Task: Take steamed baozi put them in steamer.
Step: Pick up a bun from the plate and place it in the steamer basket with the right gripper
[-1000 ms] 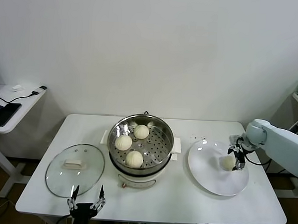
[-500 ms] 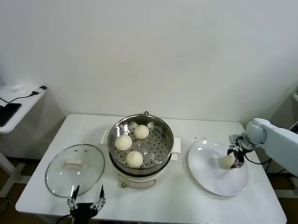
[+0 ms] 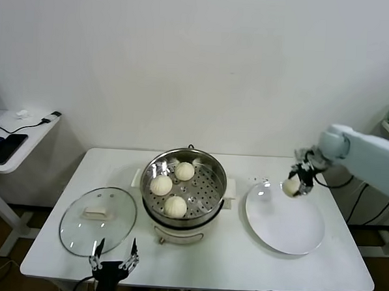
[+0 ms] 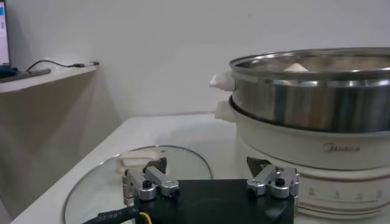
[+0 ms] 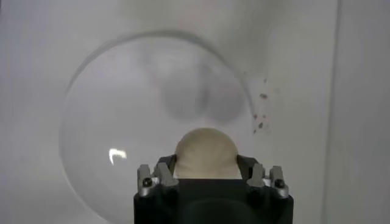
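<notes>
The last steamed baozi [image 3: 290, 187] is pinched in the right gripper [image 3: 295, 186], lifted above the white plate [image 3: 285, 227] for carrying. The steamer [image 3: 184, 187] sits off to the gripper's left, holding three. The left gripper [image 3: 112, 264] waits open.

Seen from above: right gripper [image 5: 207, 176] closed on a cream-white baozi [image 5: 206, 149], its rounded top showing between the two fingers [image 5: 156, 175]. Held clear above a white plate [image 5: 122, 115], the plate's rim curving around below on a white table [image 5: 36, 36]. Soft shadow on the plate beyond the baozi. Dark specks [image 5: 262, 112] scattered on the table beside the rim.
</notes>
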Robot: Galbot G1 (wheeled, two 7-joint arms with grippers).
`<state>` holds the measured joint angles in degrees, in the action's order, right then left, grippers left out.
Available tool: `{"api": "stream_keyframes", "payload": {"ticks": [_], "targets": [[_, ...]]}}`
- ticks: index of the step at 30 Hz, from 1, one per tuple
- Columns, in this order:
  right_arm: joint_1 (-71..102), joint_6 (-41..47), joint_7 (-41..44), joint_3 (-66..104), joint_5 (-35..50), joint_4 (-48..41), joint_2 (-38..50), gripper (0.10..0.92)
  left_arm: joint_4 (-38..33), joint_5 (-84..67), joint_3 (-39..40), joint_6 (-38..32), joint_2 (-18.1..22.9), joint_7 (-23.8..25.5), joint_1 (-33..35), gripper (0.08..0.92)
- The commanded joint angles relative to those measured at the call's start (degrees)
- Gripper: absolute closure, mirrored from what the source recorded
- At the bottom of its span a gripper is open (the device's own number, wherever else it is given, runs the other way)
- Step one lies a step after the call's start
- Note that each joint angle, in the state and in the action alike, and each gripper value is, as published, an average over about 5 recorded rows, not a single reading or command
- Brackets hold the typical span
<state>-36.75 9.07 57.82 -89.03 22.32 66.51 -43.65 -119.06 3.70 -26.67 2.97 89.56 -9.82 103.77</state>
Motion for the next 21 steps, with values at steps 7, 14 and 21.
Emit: {"api": "stream_keyframes", "payload": {"ticks": [7, 14, 21], "targets": [[-29.7, 10.2, -8.9, -15.7, 34.7, 24.8, -15.0, 0.347, -1.1, -0.1, 1.0, 0.0, -0.3, 0.0, -0.2, 0.177], [-22.9, 15.2, -14.9, -12.4, 38.4, 23.7, -23.3, 0.349, -1.7, -0.1, 1.3, 0.0, -0.4, 0.1, -0.3, 0.177], [-13.8, 17.9, -17.6, -10.4, 35.9, 17.6, -28.1, 0.35, -1.5, -0.3, 0.9, 0.0, -0.5, 0.1, -0.2, 0.177]]}}
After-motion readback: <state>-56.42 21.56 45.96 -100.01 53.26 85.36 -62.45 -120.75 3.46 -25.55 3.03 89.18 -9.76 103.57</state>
